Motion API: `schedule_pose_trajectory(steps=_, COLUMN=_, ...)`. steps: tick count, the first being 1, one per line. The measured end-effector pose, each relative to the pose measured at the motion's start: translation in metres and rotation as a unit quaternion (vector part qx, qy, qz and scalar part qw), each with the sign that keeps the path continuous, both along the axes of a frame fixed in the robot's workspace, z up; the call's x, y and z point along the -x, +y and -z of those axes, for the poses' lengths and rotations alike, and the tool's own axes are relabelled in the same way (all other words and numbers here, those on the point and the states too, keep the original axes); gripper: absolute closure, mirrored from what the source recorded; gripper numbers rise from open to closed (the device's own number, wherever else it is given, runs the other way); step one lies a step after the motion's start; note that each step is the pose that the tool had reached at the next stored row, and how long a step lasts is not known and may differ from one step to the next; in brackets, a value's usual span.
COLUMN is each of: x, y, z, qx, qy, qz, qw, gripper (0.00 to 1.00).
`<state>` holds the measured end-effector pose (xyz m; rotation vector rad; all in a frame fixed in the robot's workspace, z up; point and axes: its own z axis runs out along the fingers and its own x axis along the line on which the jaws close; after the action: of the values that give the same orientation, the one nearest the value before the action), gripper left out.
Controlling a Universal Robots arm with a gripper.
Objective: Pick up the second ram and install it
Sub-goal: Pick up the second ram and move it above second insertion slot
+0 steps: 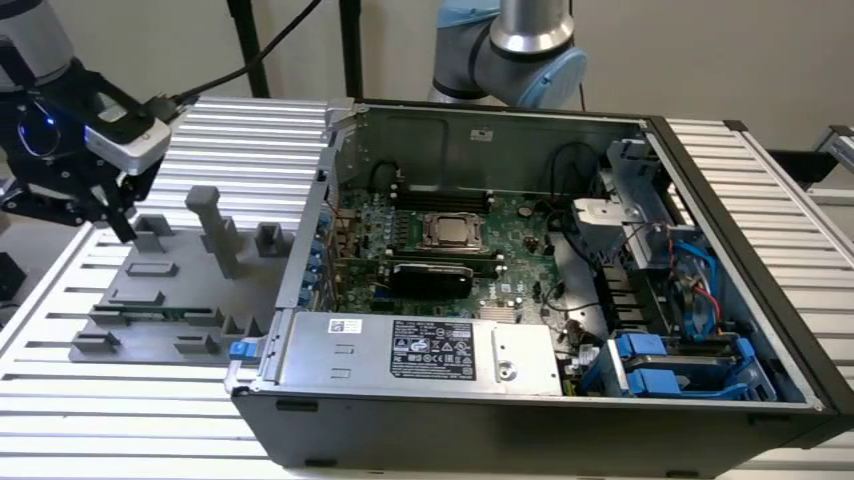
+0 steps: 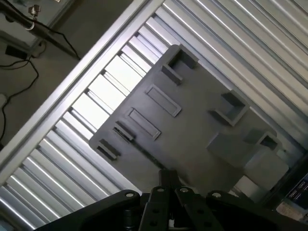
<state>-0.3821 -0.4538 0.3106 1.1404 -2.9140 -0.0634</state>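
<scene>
The gripper [image 1: 110,215] hangs at the exterior view's left, above the far end of the grey tray [image 1: 167,290]. In the wrist view its fingers [image 2: 166,179] meet at a point with nothing between them, and the tray [image 2: 192,130] lies below them. A thin dark-green stick, the second ram [image 1: 158,316], lies low between the grey blocks near the tray's front. In the wrist view it is a narrow dark line [image 2: 144,153] on the tray, just ahead of the fingertips. The gripper is above it and apart from it.
The open computer case [image 1: 534,400] stands to the exterior view's right of the tray, with the motherboard [image 1: 514,250], its CPU socket [image 1: 451,232] and long black slots [image 1: 441,195] inside. A tall grey post [image 1: 214,230] rises from the tray. The table is ribbed aluminium [image 1: 254,140].
</scene>
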Motion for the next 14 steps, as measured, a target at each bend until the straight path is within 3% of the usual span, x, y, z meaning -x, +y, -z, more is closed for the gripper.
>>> schedule_pose_trajectory(steps=4, x=0.0000, y=0.0000, z=0.0024, qx=0.0005, qy=0.0000, qz=-0.036, qw=0.9993, gripper=1.00)
schedule_pose_trajectory(steps=7, x=0.0000, y=0.0000, z=0.0042, qx=0.0010, qy=0.0001, qz=-0.063, qw=0.9980, gripper=1.00)
schedule_pose_trajectory(steps=11, x=0.0000, y=0.0000, z=0.0066, qx=0.0016, qy=0.0000, qz=-0.100, qw=0.9950, gripper=1.00)
schedule_pose_trajectory(steps=14, x=0.0000, y=0.0000, z=0.0085, qx=0.0020, qy=0.0000, qz=-0.127, qw=0.9919, gripper=1.00)
